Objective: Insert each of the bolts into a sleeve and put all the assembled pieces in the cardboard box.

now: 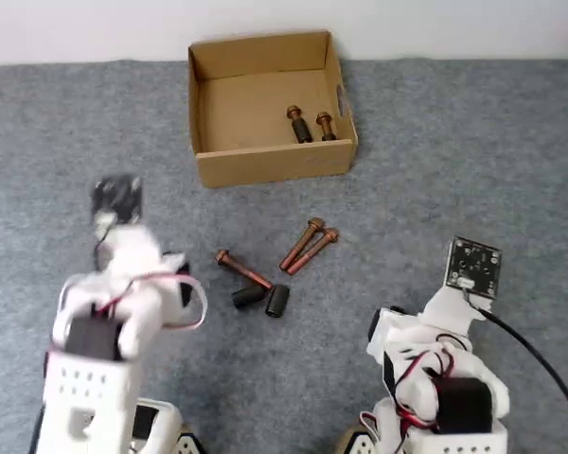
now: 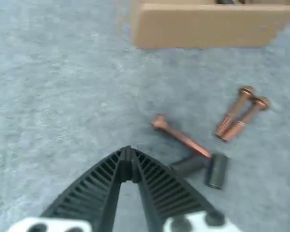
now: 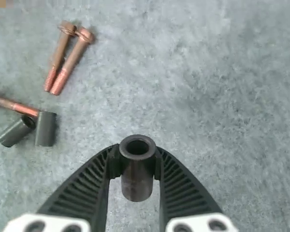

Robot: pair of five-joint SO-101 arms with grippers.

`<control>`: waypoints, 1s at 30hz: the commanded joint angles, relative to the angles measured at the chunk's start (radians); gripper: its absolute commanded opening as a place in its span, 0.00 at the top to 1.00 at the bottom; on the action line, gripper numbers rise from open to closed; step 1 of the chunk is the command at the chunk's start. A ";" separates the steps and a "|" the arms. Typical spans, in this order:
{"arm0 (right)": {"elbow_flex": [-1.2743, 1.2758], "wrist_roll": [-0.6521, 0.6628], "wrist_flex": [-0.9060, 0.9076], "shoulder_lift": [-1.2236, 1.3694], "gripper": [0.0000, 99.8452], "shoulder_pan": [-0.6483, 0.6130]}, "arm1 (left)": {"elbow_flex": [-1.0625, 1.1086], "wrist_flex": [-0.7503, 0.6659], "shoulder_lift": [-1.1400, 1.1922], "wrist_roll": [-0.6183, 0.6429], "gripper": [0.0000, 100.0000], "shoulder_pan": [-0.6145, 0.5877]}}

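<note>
**Right claw** (image 3: 137, 157): pinching the held sleeve (image 3: 137, 181) across its body, ribbed pads on opposite sides. The sleeve stands upright with its open bore facing the wrist camera, clear of the carpet (image 1: 473, 151).

**Left claw** (image 2: 131, 157): pressed together, tips meeting, nothing between them. It hangs over bare carpet, near the lone bolt.

**Lone bolt** (image 2: 180, 137): coppery, lying flat, head towards the left arm. Its threaded end sits at the mouth of one loose sleeve; whether it has entered cannot be told.

**Loose sleeves** (image 3: 14, 131) (image 3: 45, 128): two dark tubes on their sides, just beside each other.

**Paired bolts** (image 3: 59, 54) (image 3: 72, 60): side by side, nearly touching, heads towards the box, apart from the sleeves.

**Box** (image 1: 265, 168): cardboard, open top, at the far side of the table. It holds two assembled pieces (image 1: 298, 125) (image 1: 326, 126) near its right wall.

**Handling (judged):**
- All parts look like rigid metal, small and dense for their size, and not fragile.
- Smooth round surfaces may roll on the carpet and twist in the pads.
- A bolt is best taken on the plain shank close under the head, leaving the thread free to enter the bore.
- A sleeve is best gripped mid-body, as the held one is, so the mouth is unobstructed.

**Count (judged):** two pieces done, three bolts to fit.
</note>
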 commanded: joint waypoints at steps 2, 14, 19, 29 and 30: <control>-0.005 0.008 -0.025 -0.001 0.99 0.010 | -0.288 0.040 0.334 0.012 0.99 0.112; 0.002 0.008 -0.027 -0.004 0.99 0.010 | -0.826 0.104 1.063 -0.292 0.99 0.143; 0.002 0.008 -0.027 -0.004 0.99 0.012 | -1.096 0.256 1.295 -0.393 0.99 0.176; 0.012 0.008 -0.028 -0.004 0.99 0.012 | -1.593 0.385 1.692 -0.494 0.98 0.258; 0.012 0.008 -0.028 -0.004 0.99 0.012 | -1.641 0.404 1.726 -0.514 0.96 0.262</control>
